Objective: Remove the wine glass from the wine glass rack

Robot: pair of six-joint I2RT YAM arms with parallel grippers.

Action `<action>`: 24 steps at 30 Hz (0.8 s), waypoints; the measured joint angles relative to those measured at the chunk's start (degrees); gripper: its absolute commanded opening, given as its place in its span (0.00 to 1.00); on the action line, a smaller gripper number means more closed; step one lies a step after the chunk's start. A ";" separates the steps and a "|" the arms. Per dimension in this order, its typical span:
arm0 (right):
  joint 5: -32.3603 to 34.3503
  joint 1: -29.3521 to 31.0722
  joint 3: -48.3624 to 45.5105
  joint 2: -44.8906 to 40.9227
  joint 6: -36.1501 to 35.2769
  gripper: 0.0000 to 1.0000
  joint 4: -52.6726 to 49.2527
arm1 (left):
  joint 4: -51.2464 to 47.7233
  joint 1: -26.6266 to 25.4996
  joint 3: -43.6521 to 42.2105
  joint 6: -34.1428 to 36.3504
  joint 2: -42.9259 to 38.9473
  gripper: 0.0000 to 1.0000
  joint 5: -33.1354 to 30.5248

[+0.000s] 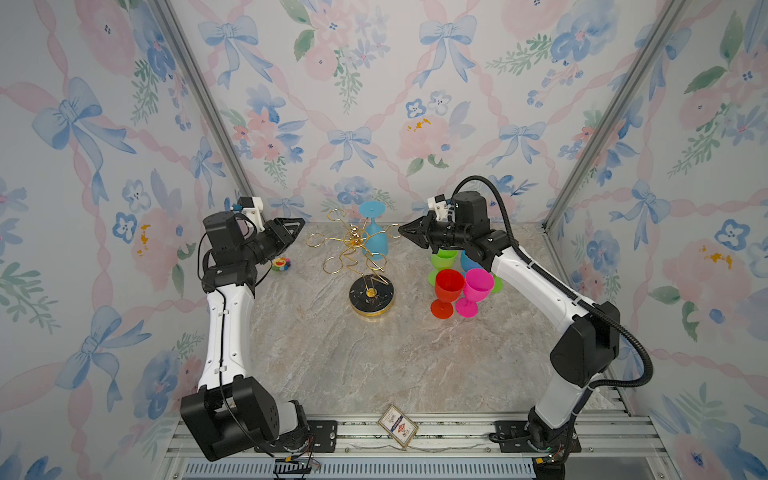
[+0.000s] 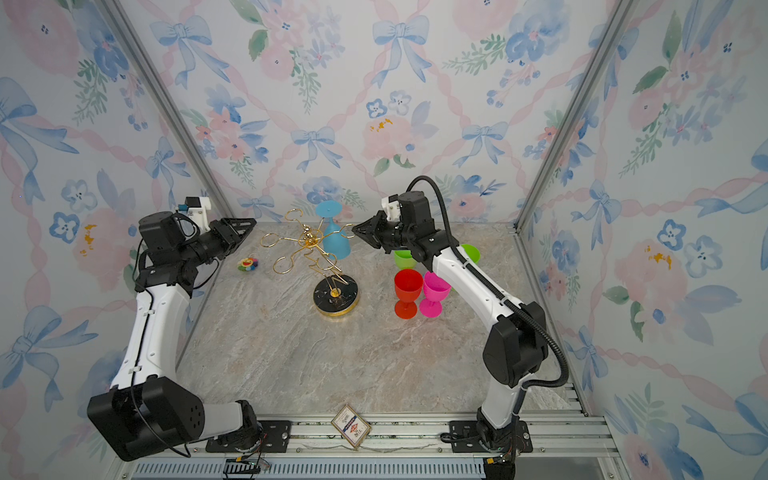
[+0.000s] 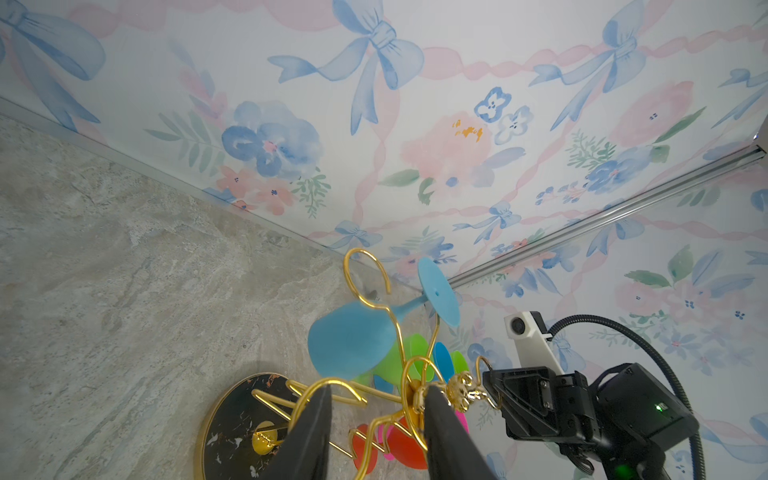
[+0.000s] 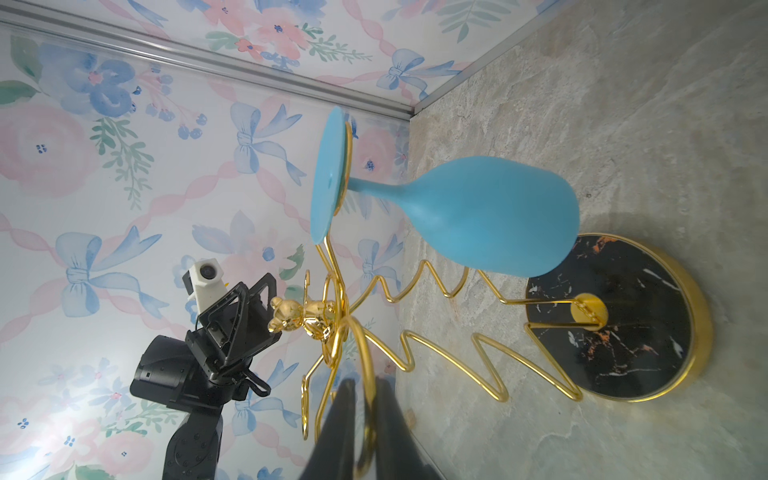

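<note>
Left fingers (image 3: 311, 436) stand apart with nothing gripped between them. In both top views they point at the wine glass rack (image 1: 372, 300) from its left, near one bare loop but not touching it.

Right fingers (image 4: 334, 432) sit close together on either side of a gold loop on the rack's right side. In the right wrist view the wire runs up through the narrow gap between them. I cannot tell whether they pinch the wire or only straddle it.

The rack stands upright toward the back of the counter (image 1: 374, 365) on its round black, gold-rimmed base. A small gold figurine tops its zigzag stem.

The blue wine glass (image 1: 375, 243) hangs upside down from a loop on the rack's far side. Its foot rests on top of the loop, and its bowl hangs beside the stem, clear of the counter. Both pairs of fingers are apart from it.

To the right of the rack, a red glass (image 1: 448, 286) and a pink glass (image 1: 478, 286) stand upright side by side. Green glasses (image 1: 444, 259) stand behind them, partly hidden by the right arm.

A small colourful toy (image 1: 281, 264) lies on the counter below the left wrist. A card packet (image 1: 397, 426) rests on the front rail.
</note>
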 measured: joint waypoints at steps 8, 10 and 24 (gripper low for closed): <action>-0.37 -0.96 -3.02 -1.44 -0.28 0.19 1.09 | 0.00 0.00 -1.18 0.04 -1.86 0.39 0.00; -0.37 -1.22 -3.91 -1.97 -0.39 0.22 1.31 | -0.02 0.00 -1.49 0.04 -1.86 0.39 -0.02; -0.81 -2.89 -6.69 -5.40 -3.19 0.52 1.25 | -0.02 0.00 -2.51 0.87 -2.43 0.43 -0.20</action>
